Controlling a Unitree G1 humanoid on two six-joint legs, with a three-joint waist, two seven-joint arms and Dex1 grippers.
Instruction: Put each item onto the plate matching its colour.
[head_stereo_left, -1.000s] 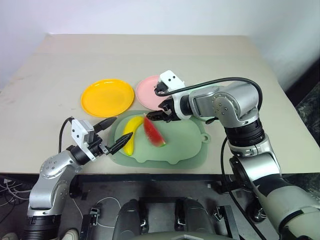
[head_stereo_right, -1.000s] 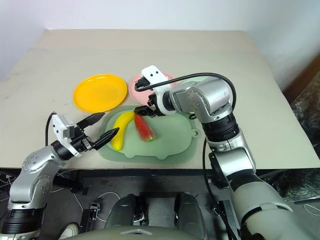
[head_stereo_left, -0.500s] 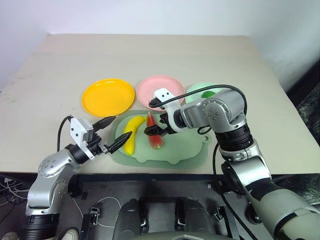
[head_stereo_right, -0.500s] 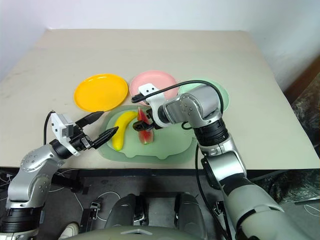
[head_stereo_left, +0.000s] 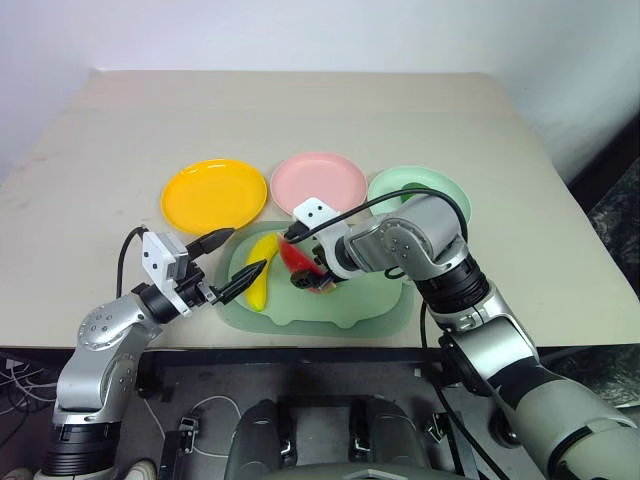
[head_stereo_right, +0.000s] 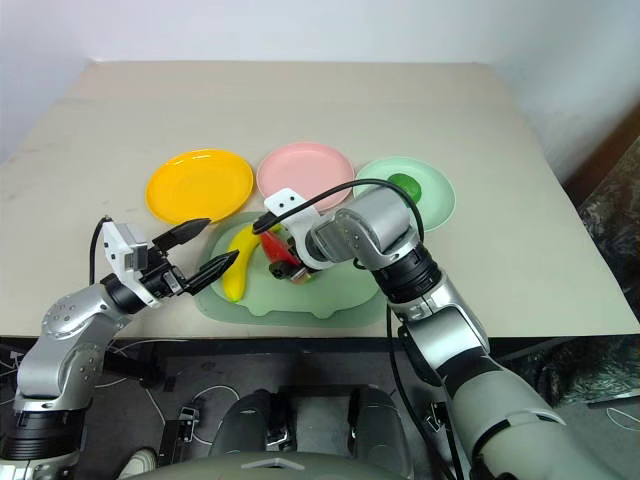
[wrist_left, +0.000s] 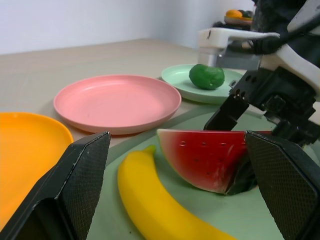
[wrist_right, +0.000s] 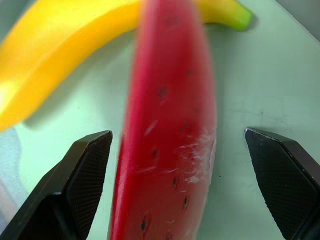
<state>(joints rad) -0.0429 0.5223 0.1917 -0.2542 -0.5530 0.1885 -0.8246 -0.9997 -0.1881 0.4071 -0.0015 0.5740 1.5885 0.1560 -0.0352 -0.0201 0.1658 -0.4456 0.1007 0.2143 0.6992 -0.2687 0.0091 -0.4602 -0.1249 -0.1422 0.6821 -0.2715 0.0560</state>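
Right hand (head_stereo_left: 303, 270) down over the watermelon wedge (head_stereo_left: 297, 262), fingers spread wide and straddling it, nothing clenched yet. In the right wrist view, wedge (wrist_right: 167, 125) running lengthwise between the two fingers, one finger on each flat side, so long axis in line with the gap (a closing squeeze would meet the broad faces, not the ends). Wedge standing on its rind on the pale-green tray (head_stereo_left: 370, 300), just beside the banana (head_stereo_left: 262, 268), which lies on the tray's left part with its long axis running away from the robot, toward the plates.

Left hand (head_stereo_left: 232, 265) hovering at the tray's left edge, also released, tips aimed across at the banana; clearly the nearer one for that fruit. Yellow plate (head_stereo_left: 214, 194) just beyond it, bare.

Pink plate (head_stereo_left: 320, 180) bare too, lying straight beyond the wedge, near; a short lift and carry away from the robot looks enough. Round green fruit (head_stereo_right: 404, 185) already sitting on the mint plate (head_stereo_right: 438, 205), well to the right.

Likely step in hand: closing on the wedge. Risk: nudging the banana alongside.
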